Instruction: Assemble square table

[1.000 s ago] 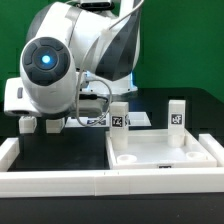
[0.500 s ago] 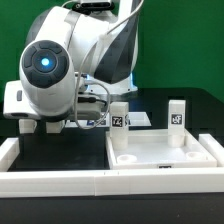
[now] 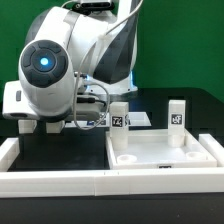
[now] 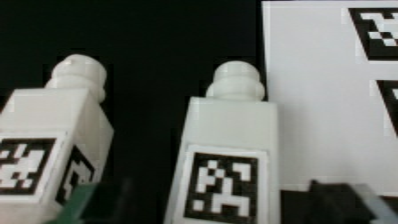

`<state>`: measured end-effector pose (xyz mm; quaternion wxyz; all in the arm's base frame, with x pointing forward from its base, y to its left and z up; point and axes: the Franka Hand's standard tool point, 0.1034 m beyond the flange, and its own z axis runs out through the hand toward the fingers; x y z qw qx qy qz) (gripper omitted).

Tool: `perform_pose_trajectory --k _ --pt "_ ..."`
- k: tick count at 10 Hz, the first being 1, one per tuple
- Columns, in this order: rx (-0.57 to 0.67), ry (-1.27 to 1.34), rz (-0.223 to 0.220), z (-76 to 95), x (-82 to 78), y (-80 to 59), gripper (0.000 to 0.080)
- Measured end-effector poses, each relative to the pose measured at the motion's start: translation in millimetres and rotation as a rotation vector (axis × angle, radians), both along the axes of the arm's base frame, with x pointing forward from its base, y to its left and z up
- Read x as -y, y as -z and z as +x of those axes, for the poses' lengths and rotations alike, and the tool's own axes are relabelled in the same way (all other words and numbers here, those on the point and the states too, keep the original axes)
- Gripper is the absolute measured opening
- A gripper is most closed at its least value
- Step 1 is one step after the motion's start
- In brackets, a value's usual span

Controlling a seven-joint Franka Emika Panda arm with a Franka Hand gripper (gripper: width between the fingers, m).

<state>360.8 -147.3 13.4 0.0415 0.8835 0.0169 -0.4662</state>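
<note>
The square table's slab lies flat on the black counter toward the exterior view's right, raised rim up, with a long white border bar running along its front. At its far edge two tagged legs stand upright: the first leg near the far corner on the exterior view's left, and the second leg toward the exterior view's right. Whether they stand on the slab or just behind its rim I cannot tell. The arm bends low over the counter at the exterior view's left, its hand down close to the surface and clear of the slab. The wrist view shows two more legs side by side, not touching, each white with a rounded tip and a black-and-white tag on its face. The third leg sits between the jaws, whose dark fingers show on either side of its tagged end. The fourth leg is just beside it, outside the jaws. The jaws straddle the third leg, and the fingers are mostly out of view, but they do not pinch it yet and only flank it with a gap. The marker board lies flat near the third leg, on the side away from the fourth leg.
</note>
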Motion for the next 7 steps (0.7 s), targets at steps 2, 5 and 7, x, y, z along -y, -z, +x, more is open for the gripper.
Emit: perform_pose_trajectory --k 2,5,7 --pt "-0.001 0.000 0.000 -0.2 0.1 -0.2 0.0288" --pt "-0.001 0.000 0.000 -0.2 0.2 -0.2 0.0288" --pt "-0.004 -0.002 0.001 0.0 0.3 -2.1 0.0288"
